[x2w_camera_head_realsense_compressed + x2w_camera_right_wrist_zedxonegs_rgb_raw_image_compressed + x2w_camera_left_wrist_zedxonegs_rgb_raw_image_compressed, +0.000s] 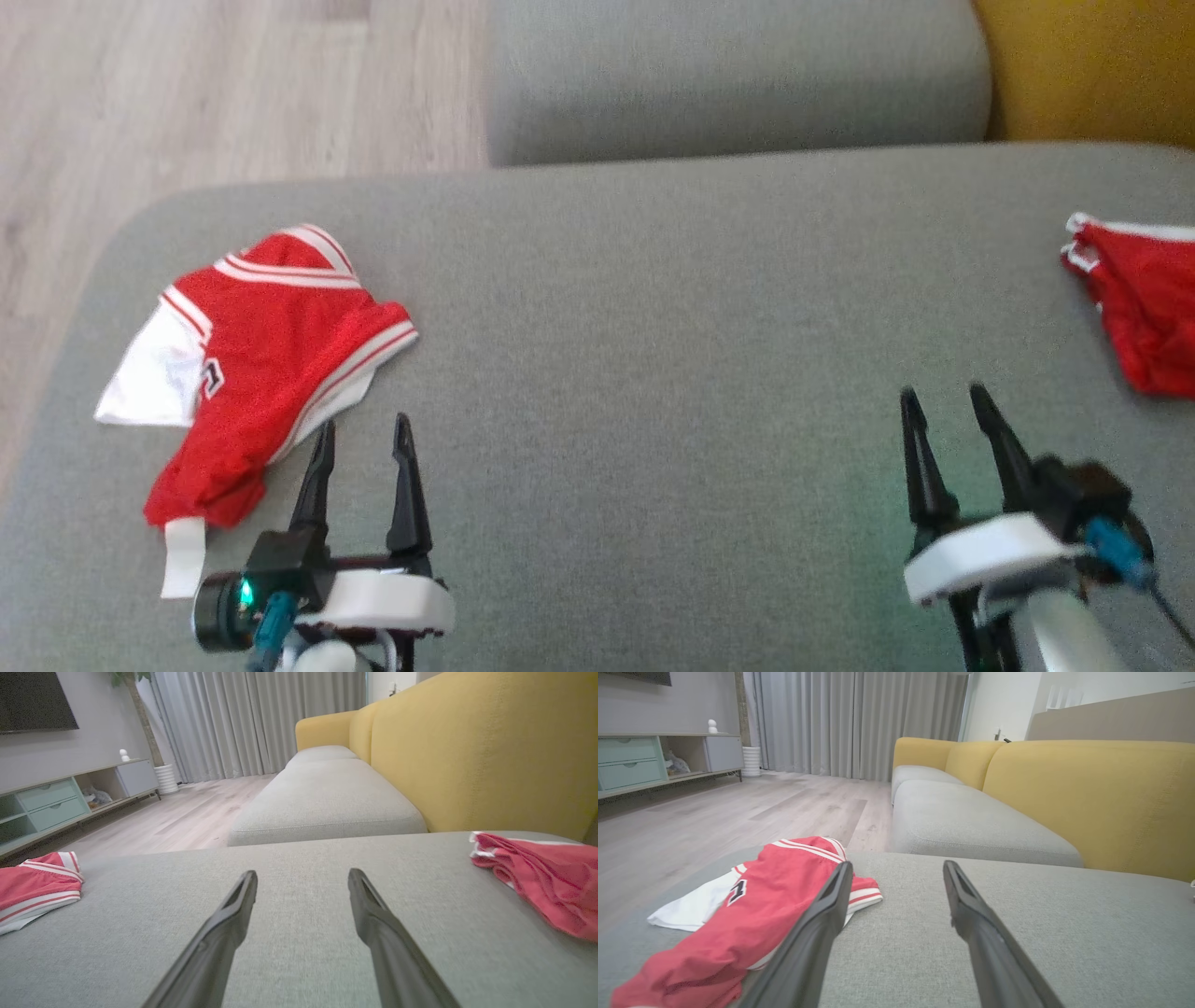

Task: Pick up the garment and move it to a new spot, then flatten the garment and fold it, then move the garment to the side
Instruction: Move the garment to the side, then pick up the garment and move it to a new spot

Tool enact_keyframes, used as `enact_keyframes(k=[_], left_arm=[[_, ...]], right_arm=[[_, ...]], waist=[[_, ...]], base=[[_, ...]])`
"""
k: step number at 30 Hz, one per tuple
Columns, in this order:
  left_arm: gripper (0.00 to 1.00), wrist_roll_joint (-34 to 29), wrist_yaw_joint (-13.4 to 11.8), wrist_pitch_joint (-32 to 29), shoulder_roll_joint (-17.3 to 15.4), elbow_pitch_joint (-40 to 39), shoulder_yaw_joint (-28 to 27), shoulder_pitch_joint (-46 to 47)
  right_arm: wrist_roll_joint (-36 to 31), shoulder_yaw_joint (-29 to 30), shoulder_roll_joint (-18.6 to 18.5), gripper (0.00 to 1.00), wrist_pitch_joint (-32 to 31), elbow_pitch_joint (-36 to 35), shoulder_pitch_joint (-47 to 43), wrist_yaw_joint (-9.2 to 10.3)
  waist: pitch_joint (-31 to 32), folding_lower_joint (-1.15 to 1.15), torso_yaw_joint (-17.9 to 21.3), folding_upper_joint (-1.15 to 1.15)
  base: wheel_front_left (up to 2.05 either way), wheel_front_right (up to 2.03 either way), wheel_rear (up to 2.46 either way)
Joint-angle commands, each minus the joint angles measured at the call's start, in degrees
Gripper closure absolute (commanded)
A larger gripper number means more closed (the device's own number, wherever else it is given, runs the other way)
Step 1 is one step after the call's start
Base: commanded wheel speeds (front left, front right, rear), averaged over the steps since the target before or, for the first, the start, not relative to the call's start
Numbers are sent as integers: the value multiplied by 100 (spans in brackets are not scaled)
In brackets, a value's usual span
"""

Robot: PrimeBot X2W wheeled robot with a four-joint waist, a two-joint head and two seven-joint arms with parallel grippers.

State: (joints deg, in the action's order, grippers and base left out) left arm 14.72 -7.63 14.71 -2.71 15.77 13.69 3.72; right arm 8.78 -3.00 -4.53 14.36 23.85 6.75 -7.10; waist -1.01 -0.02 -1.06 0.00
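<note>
We note a red jersey [271,364] with white trim lying bunched on the far left of the grey cushion [653,327], near its left edge. A second red garment [1139,308] lies at the far right edge, well apart from the first. We cannot tell which of the two the task concerns. The left gripper [364,425] hovers just beside the jersey's near right hem with its fingers spread and nothing between them; contact cannot be confirmed. The right gripper [943,392] is likewise released and empty over bare cushion, near the second garment but apart from it. Wood floor [187,84] lies beyond the cushion's left edge.
</note>
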Motion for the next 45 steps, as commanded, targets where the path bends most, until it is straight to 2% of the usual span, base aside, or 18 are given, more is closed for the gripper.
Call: enact_keyframes(k=[1,10,23,28,32,45], left_arm=[[0,-68,-1,29,-17,-51,-268,92],[0,-139,54,29,-17,68,-354,-142],[0,-494,50,29,-17,157,-359,-142],[0,-572,14,29,-17,140,-350,-102],[0,-611,-24,29,-17,60,-363,-39],[0,-663,-82,29,-17,-189,-598,-51]], right_arm=[[-92,-58,78,0,62,-325,-205,-39],[-130,-7,161,0,63,-456,-676,-39],[-35,-2,164,0,63,-513,-752,-39],[-47,49,165,0,63,-510,-757,-39],[-28,70,165,0,63,-540,-717,-39],[1,133,165,0,63,-586,-561,-39]], waist=[[432,2,-63,0],[726,2,-102,0],[690,2,-104,0],[641,2,-241,0],[528,2,-556,0],[200,2,-2178,0]], base=[[0,0,0],[0,0,0],[0,0,0],[0,0,0],[0,0,0],[0,0,0]])
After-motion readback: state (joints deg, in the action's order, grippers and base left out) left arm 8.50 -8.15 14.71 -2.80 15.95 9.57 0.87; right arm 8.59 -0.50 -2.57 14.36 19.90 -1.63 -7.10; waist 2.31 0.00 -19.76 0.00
